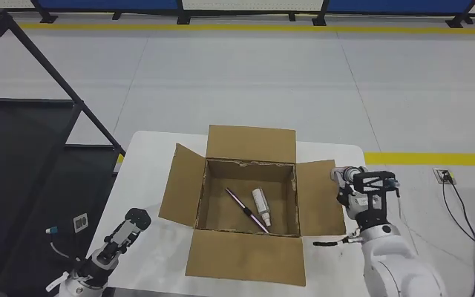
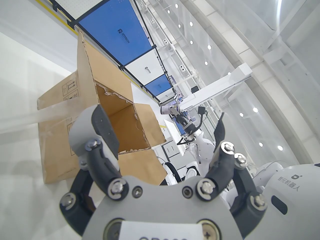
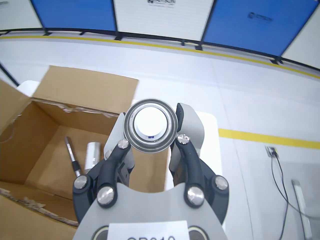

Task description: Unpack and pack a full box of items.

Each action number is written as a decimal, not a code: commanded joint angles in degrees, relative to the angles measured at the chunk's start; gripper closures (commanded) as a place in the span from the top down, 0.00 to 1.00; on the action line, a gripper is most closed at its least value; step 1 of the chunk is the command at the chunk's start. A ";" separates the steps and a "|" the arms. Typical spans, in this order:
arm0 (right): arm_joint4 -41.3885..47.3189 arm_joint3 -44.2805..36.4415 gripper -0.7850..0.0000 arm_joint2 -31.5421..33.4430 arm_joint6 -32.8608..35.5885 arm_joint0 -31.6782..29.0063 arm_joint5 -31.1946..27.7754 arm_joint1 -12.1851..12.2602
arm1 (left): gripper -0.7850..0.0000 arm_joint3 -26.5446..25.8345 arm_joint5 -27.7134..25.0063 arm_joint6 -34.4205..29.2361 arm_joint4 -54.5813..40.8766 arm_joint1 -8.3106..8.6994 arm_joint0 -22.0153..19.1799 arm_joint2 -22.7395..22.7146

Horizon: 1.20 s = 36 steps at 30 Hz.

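Observation:
An open cardboard box (image 1: 245, 156) stands in the middle of the white table (image 1: 148, 160), flaps spread. Inside lie a slim dark pen-like stick (image 1: 245, 209) and a white tube (image 1: 261, 206). My right gripper (image 1: 349, 184) hovers just past the box's right flap, shut on a metal can (image 3: 151, 126) with a white cap, seen end-on between its fingers (image 3: 190, 123). The can (image 2: 166, 109) also shows far off in the left wrist view. My left gripper (image 2: 160, 123) is open and empty, low at the table's front left corner, pointing up past the box (image 2: 117, 116).
A black metal frame (image 1: 56, 82) stands left of the table. Cables (image 1: 454, 204) and a floor socket lie right of the table. A yellow floor line (image 1: 419, 158) runs behind the right side. Bare table lies left of the box.

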 commanded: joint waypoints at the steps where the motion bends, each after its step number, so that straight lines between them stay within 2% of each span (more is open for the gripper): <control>1: 1.30 1.89 0.00 3.70 -0.55 -1.93 -0.31 0.07 | 1.00 0.00 0.00 0.00 0.00 0.00 0.00 0.00; 4: 4.64 7.04 0.00 7.29 -0.69 -3.03 -3.20 0.19 | 1.00 0.00 0.00 0.00 0.00 0.00 0.00 0.00; 9: 8.06 18.14 0.00 8.69 -1.22 -1.64 -7.38 0.20 | 1.00 0.00 0.00 0.00 0.00 0.00 0.00 0.00; 14: 9.42 27.84 0.00 7.40 -2.78 1.12 -9.03 -0.05 | 1.00 0.00 0.00 0.00 0.00 0.00 0.00 0.00; 19: 10.65 33.86 0.00 6.28 -4.63 3.31 -11.17 -0.27 | 1.00 0.00 0.00 0.00 0.00 0.00 0.00 0.00; 20: 10.92 34.57 0.06 6.12 -4.82 3.67 -11.57 -0.30 | 1.00 0.00 0.00 0.00 0.00 0.00 0.00 0.00; 21: 11.11 35.15 0.26 6.01 -5.08 3.96 -11.84 -0.34 | 1.00 0.00 0.00 0.00 0.00 0.00 0.00 0.00; 23: 11.67 35.97 0.57 5.91 -5.49 4.28 -12.55 -0.39 | 1.00 0.00 0.00 0.00 0.00 0.00 0.00 0.00; 24: 11.72 36.25 0.86 5.92 -5.64 4.33 -12.75 -0.39 | 1.00 0.00 0.00 0.00 0.00 0.00 0.00 0.00; 25: 11.77 36.37 1.00 5.89 -5.71 4.38 -13.02 -0.40 | 1.00 0.00 0.00 0.00 0.00 0.00 0.00 0.00; 32: 11.64 34.43 1.00 6.77 -5.87 4.12 -13.61 -0.32 | 1.00 0.00 0.00 0.00 0.00 0.00 0.00 0.00; 36: 13.66 23.82 1.00 9.32 -14.08 -0.65 -11.01 -0.62 | 1.00 0.00 0.00 0.00 0.00 0.00 0.00 0.00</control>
